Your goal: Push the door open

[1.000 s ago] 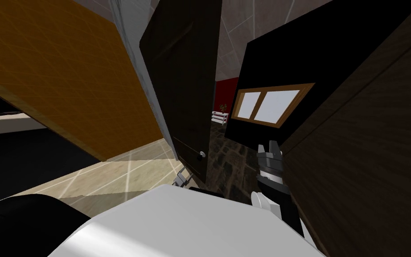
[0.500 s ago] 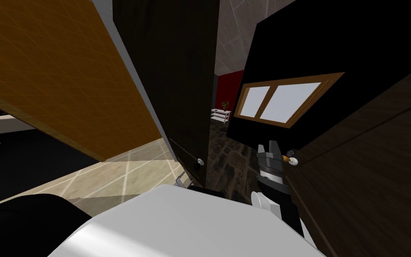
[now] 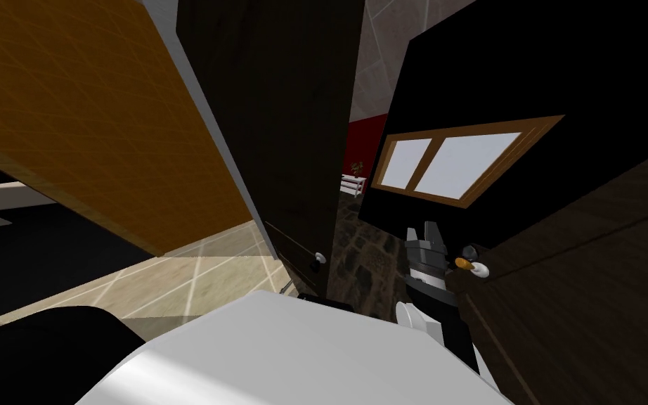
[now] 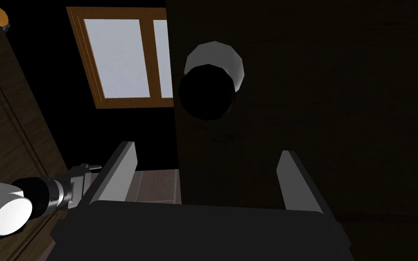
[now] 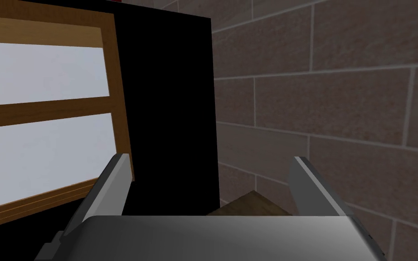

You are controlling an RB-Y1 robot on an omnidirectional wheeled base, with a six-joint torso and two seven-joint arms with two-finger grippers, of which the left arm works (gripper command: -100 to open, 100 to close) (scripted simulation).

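Holding my left gripper [image 4: 207, 149] close to the dark door [image 4: 321, 99], just below its round knob [image 4: 208, 93], with the fingers spread wide, I judge it is placed to shove the door, not to grasp. My right gripper [image 3: 424, 232] hangs in the gap past the door's edge, fingers also released.

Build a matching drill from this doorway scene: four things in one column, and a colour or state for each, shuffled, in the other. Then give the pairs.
Things
1. left gripper
2. window frame
3. knob ahead of the left gripper
4. knob on the door at my right

Colours or states
A. orange and white
B. jaws open
C. black, on a pale round plate
D. brown

Pairs: 1-B, 2-D, 3-C, 4-A
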